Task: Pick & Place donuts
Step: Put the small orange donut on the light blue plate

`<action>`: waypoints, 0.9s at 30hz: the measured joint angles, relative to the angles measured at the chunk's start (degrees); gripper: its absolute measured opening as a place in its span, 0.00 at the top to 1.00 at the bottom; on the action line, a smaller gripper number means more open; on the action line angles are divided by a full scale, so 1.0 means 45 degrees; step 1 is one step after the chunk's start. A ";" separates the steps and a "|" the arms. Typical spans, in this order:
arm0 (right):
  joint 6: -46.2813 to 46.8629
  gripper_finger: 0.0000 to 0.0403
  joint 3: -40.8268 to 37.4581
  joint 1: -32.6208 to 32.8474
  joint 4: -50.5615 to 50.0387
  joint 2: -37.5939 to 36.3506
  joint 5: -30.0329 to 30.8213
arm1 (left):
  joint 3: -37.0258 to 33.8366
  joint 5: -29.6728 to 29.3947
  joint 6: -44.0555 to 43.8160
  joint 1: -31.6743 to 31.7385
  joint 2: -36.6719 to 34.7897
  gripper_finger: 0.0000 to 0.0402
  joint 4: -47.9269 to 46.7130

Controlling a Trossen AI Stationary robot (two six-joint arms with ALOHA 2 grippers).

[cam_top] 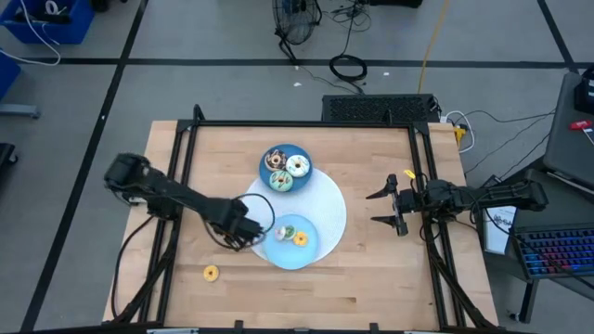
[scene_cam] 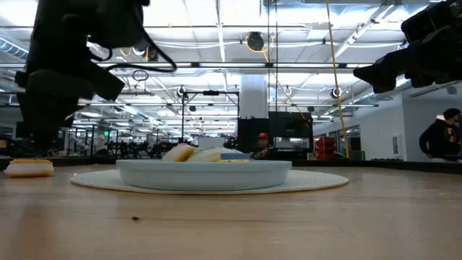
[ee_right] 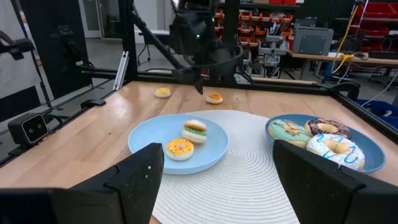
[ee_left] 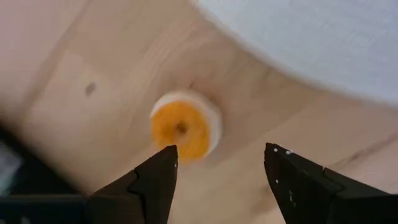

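My left gripper is open and points down over a tiny orange donut that lies flat on the wood beside the white mat; from the right wrist view that donut sits just under the gripper. Another tiny orange donut lies flat near the table's near edge. The near blue plate carries a green donut, a pale one leaning on it and a yellow one. The far blue plate holds the teal, chocolate and white-frosted donuts. My right gripper waits open at the table's right side.
A round white woven mat lies under both plates in the middle of the table. A black frame runs along the table's far, left and right edges. Bare wood stretches along the near edge and between the mat and my right gripper.
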 joint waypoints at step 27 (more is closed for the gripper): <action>0.0001 0.29 0.0000 0.0004 0.0018 0.0044 0.0000 | -0.3385 0.0627 0.0289 0.1702 -0.2580 0.40 0.2740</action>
